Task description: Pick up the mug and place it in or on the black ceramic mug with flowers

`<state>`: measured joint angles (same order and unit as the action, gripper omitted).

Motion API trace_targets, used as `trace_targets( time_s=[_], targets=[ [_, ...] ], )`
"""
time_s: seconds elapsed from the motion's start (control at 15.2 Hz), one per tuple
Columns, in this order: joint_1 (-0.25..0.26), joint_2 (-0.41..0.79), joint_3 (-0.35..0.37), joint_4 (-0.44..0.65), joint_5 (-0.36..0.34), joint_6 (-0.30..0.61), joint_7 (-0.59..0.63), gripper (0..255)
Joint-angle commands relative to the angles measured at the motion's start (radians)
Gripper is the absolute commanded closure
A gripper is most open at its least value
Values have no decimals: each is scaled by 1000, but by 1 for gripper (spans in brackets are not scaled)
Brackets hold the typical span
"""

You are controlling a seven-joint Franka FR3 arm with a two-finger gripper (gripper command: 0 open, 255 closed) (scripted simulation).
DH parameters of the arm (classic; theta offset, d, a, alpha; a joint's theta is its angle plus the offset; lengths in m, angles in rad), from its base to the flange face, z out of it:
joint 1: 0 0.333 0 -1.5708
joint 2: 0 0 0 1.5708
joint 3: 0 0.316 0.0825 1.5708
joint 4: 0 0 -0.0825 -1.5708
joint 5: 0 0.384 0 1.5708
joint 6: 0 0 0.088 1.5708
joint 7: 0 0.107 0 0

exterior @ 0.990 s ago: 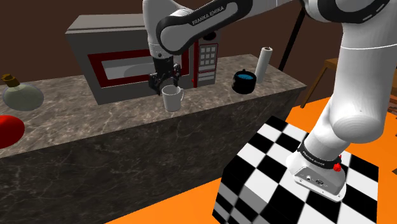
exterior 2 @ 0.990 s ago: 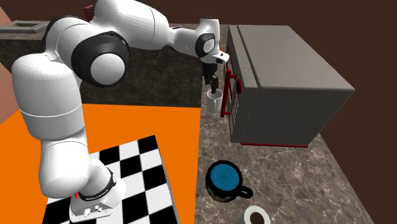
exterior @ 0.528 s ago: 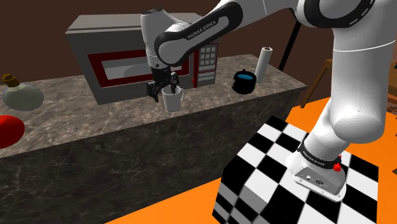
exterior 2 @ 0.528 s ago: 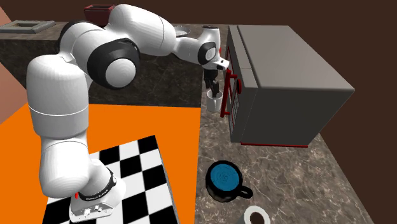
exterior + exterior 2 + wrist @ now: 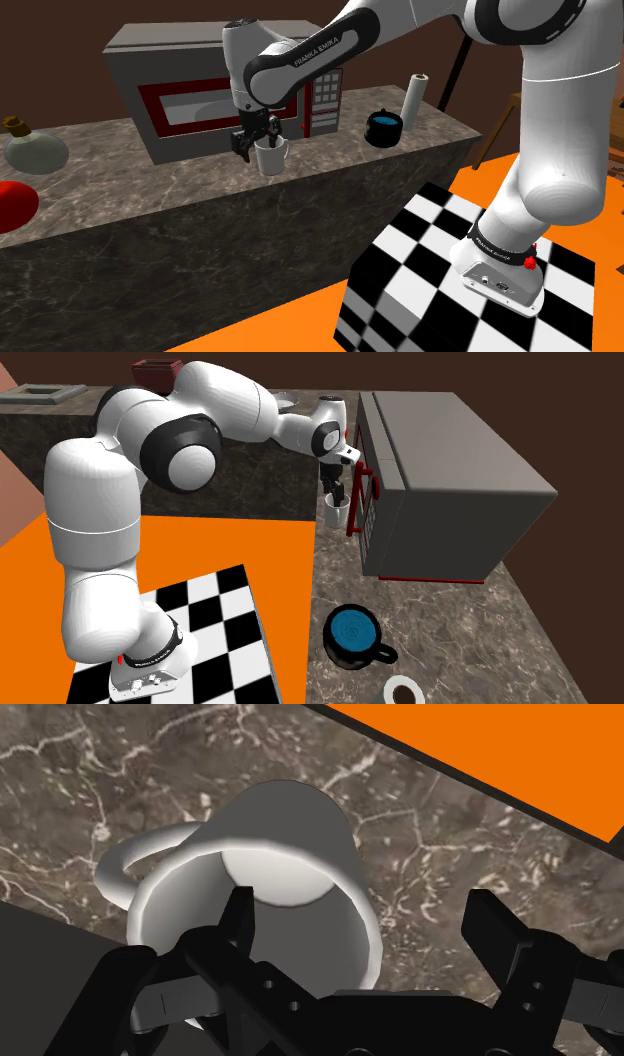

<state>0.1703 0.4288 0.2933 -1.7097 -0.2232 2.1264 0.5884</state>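
- The white mug (image 5: 270,156) stands upright on the marble counter (image 5: 180,205), just in front of the microwave (image 5: 170,50), not yet lifted.
- The black gripper (image 5: 365,904) is spread apart and grasps nothing: one finger sits inside the mug's rim, the other outside its wall.
- The black mug with a blue inside (image 5: 383,128) waits well apart along the counter; grasp, lift, carry and placing remain.
- Since a second ago, the gripper has dropped from above the mug to its rim; the mug has not moved.
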Motion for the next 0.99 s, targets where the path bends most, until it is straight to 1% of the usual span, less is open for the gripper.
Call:
trace_targets(
  time_s=[0.0,0.07,0.66,0.92],
  targets=[
    [0,0,0,0,0,0,0,0],
    [0,0,0,0,0,0,0,255],
    [0,0,0,0,0,0,0,255],
    [-2,-22,5,23,10,-44,-9,255]
  ],
)
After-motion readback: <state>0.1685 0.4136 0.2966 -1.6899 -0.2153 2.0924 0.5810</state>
